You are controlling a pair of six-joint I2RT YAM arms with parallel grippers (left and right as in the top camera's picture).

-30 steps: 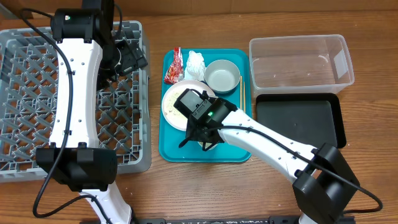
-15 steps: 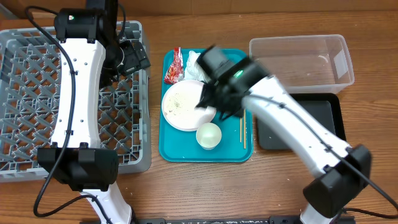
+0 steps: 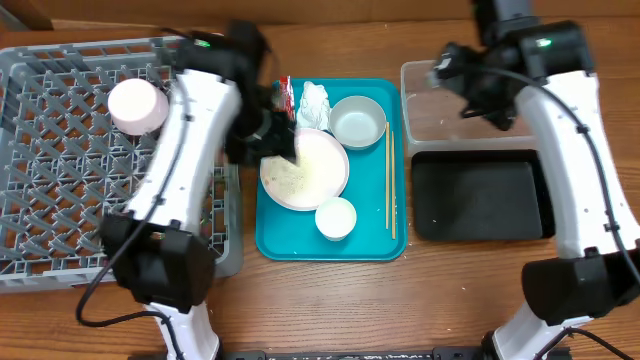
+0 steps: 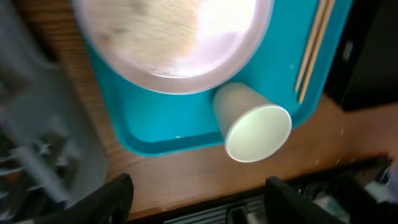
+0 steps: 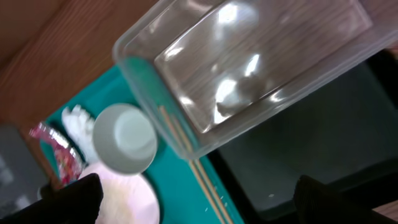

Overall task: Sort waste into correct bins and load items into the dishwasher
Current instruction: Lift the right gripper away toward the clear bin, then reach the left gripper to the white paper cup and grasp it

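Both arms have swung away. The left gripper (image 4: 199, 193) has left the dish rack (image 3: 60, 200) and now hangs over the left edge of the teal tray (image 3: 272, 235), beside the large plate (image 3: 318, 165). The right gripper (image 5: 200, 199) has lifted off the tray to above the left end of the clear tub (image 3: 425, 112). Both claws stand wide apart with nothing between their fingers. A pinkish bowl (image 3: 138, 105) sits in the rack toward its far right corner. The plate carries rice grains (image 3: 290, 178). The white bowl (image 3: 357, 120) is at the tray's far right corner and the small cup (image 3: 335, 218) stands upright by its near edge. The chopsticks (image 3: 388, 180) lie along its right edge, and the red wrapper (image 3: 283, 97) and tissue (image 3: 316, 98) are at its far left corner. The black tray (image 3: 470, 200) lies just beside the tub's near side.
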